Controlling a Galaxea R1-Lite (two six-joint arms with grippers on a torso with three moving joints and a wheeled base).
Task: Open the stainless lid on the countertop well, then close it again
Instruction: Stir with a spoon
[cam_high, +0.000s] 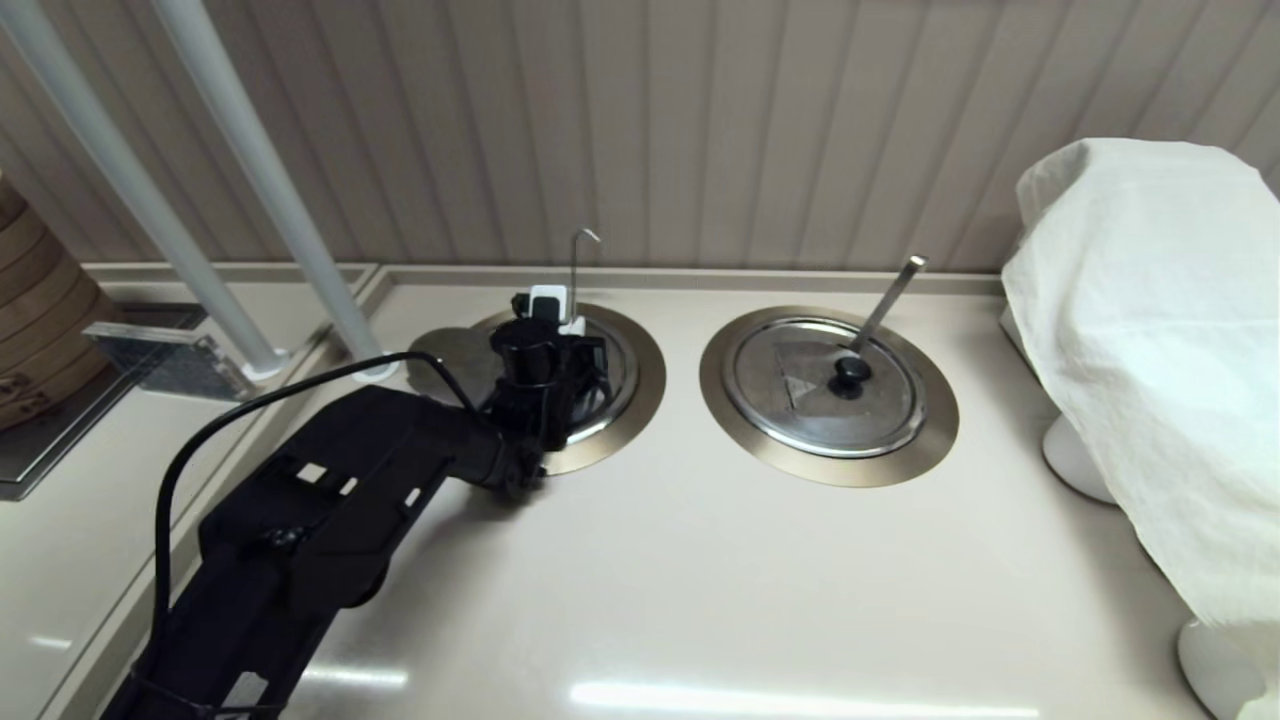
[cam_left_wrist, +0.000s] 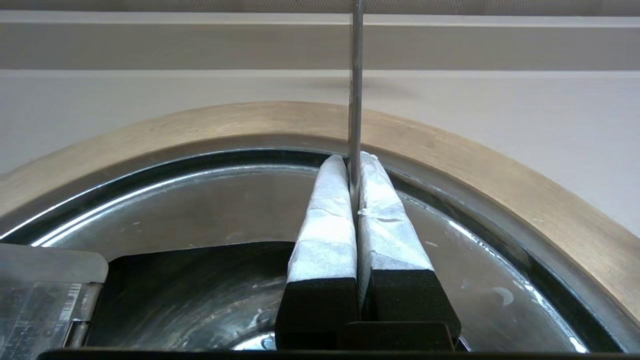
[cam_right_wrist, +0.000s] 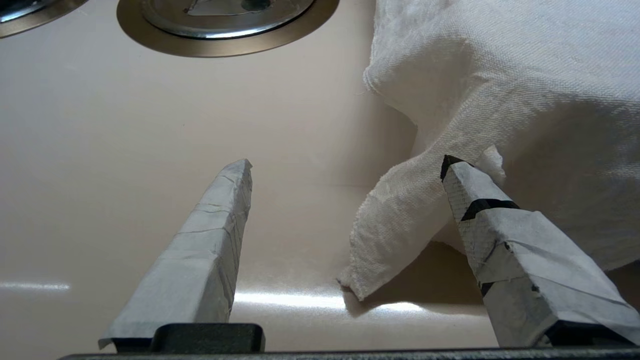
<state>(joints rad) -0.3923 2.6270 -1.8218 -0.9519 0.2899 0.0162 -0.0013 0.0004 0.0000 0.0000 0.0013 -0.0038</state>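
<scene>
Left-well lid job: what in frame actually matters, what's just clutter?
Job:
- stainless lid
- countertop well
- hook-tipped rod handle
- left gripper, over that well, jaws shut

Lying about:
- twin lid
- flat-tipped handle
- white cloth
- bamboo steamer
- right gripper, parked by the cloth, jaws open

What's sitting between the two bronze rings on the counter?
Nothing but bare countertop between the left ring and the right ring, shown in the head view.

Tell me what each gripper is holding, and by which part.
Left gripper: the stainless lid, by its rod handle. Its fingers are shut above the stainless lid, the thin rod handle pinched between their tips. Right gripper: open, holding nothing.
</scene>
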